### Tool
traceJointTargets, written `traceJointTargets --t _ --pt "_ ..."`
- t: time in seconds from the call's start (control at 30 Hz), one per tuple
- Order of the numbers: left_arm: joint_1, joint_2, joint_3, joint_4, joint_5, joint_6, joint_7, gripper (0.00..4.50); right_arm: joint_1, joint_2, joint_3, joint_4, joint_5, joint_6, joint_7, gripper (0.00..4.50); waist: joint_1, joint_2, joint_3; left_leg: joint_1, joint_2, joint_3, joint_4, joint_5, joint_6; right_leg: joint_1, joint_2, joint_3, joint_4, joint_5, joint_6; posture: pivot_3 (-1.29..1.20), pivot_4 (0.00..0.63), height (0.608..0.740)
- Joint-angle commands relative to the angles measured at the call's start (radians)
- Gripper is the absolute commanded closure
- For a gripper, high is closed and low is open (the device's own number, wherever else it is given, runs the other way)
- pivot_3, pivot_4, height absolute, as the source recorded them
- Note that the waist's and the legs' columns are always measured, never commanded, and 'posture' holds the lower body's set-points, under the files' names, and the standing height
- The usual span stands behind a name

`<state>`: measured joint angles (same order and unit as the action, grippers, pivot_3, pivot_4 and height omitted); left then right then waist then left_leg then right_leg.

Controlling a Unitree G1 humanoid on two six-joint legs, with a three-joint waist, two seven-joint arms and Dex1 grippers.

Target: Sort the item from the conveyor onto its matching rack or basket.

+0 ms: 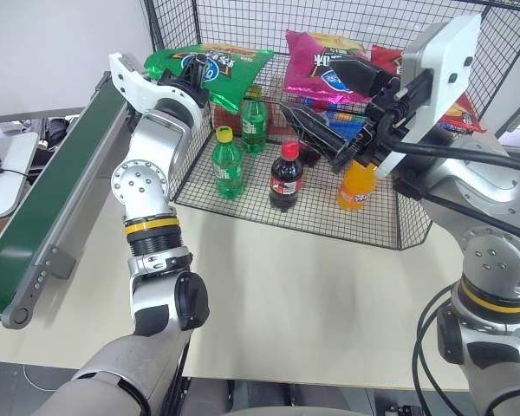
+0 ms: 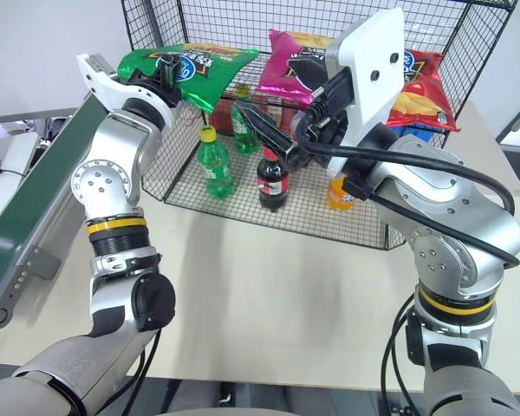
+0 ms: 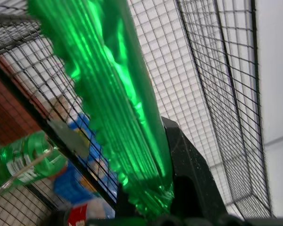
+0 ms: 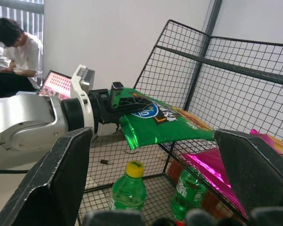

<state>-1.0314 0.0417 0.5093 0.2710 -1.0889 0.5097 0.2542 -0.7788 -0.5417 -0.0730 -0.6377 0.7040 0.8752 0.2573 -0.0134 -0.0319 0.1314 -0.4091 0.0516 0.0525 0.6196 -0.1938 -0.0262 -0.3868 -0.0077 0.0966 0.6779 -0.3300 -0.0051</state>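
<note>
The green crisp bag [image 1: 210,69] is being held by the left gripper [image 1: 189,80], whose black fingers are being kept clamped on one end of it. The bag is being carried roughly level at the left front corner of the black wire rack [image 1: 399,227], at the height of the wire upper shelf [image 4: 188,143]; whether it is touching the shelf cannot be told. On that shelf a pink bag [image 1: 322,71] is lying, with a red bag [image 2: 419,91] beside it towards the right edge. On the rack's lower floor two green bottles [image 1: 228,161] are being kept near the left front corner, a dark cola bottle [image 1: 285,177] towards the middle of the front edge, and an orange bottle [image 1: 357,185] further right. The right gripper [image 4: 158,186] is being held in front of the rack with its fingers spread wide apart and nothing between them. The conveyor [image 1: 48,212] is running along the desk's left edge. A person [image 4: 12,52] is being seen seated behind a laptop [image 4: 58,84].
</note>
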Motion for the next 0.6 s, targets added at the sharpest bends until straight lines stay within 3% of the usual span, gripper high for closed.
traceJointTargets --t 0.03,0.13,0.17,0.3,0.5,0.53,0.6 --pt "-0.048 0.000 -0.004 -0.001 0.015 -0.030 -0.005 4.45 -0.004 -0.004 -0.034 -0.019 -0.007 -0.020 -0.001 0.00 0.001 0.000 0.000 0.000 0.000 0.000 0.000 0.000 0.000 0.000 0.000 0.000 0.000 0.000 0.000 0.00 0.150 0.740" --pt "-0.042 -0.001 -0.008 0.001 0.003 -0.012 -0.016 4.45 -0.005 -0.004 -0.039 -0.019 -0.007 -0.020 -0.002 0.00 0.001 0.000 0.000 -0.001 0.000 0.000 0.000 0.000 0.000 0.000 0.000 0.000 0.000 0.000 0.000 0.00 0.150 0.740" --pt "-0.041 -0.001 -0.009 0.001 0.001 -0.008 -0.021 4.22 -0.005 -0.004 -0.040 -0.018 -0.006 -0.020 -0.002 0.00 0.001 0.000 0.000 -0.001 0.000 0.000 0.000 0.000 0.000 0.000 0.000 0.000 0.000 0.000 0.000 0.00 0.150 0.740" --pt "-0.037 0.004 -0.010 -0.004 -0.003 0.006 -0.031 2.90 -0.006 -0.003 -0.046 -0.013 -0.005 -0.019 0.000 0.00 0.001 0.000 0.000 0.000 0.000 0.000 0.000 0.000 -0.001 0.000 0.000 0.000 0.000 0.000 0.000 0.00 0.150 0.740" --pt "0.027 0.023 -0.010 -0.102 -0.041 0.090 0.021 0.26 -0.005 0.000 -0.049 -0.007 -0.002 -0.021 0.005 0.00 0.000 0.000 0.000 0.000 0.000 0.000 0.000 0.001 -0.001 0.000 0.000 0.000 0.000 0.000 0.000 0.00 0.150 0.740" --pt "0.040 0.029 -0.005 -0.121 -0.053 0.108 0.035 0.05 -0.005 0.000 -0.049 -0.004 -0.002 -0.023 0.007 0.00 -0.001 0.000 0.000 0.000 0.000 0.000 0.000 0.001 -0.001 0.000 0.000 0.001 0.000 0.000 0.000 0.00 0.150 0.740" --pt "0.067 0.045 -0.005 -0.165 -0.079 0.152 0.062 0.05 -0.006 0.004 -0.047 0.003 -0.003 -0.028 0.011 0.00 -0.001 0.000 0.000 0.001 0.000 0.000 -0.001 0.001 -0.001 0.000 0.000 0.001 0.001 0.000 0.000 0.00 0.150 0.740"
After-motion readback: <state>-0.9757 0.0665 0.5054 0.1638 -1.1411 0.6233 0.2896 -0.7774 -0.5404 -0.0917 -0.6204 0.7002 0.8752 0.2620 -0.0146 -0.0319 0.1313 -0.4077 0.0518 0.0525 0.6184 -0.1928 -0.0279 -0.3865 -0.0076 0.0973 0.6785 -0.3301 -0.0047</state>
